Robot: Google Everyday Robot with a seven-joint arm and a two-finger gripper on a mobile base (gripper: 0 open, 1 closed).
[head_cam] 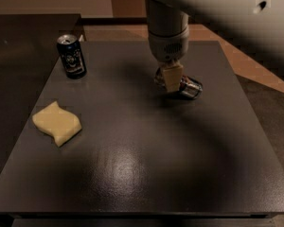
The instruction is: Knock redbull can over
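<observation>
The redbull can [190, 87], slim, with a silver and blue body, lies tipped on its side on the dark table [146, 164], right of centre towards the back. Its middle is hidden behind my gripper. My gripper [172, 78] hangs from the arm straight down over the can's middle and touches or nearly touches it. Its tan pad faces the camera.
A shorter dark navy can with white graphics [71, 56] stands upright at the table's back left. A yellow sponge [57, 123] lies at the left. The arm's large grey link [217, 8] crosses the top right. The table's edge runs close on the right.
</observation>
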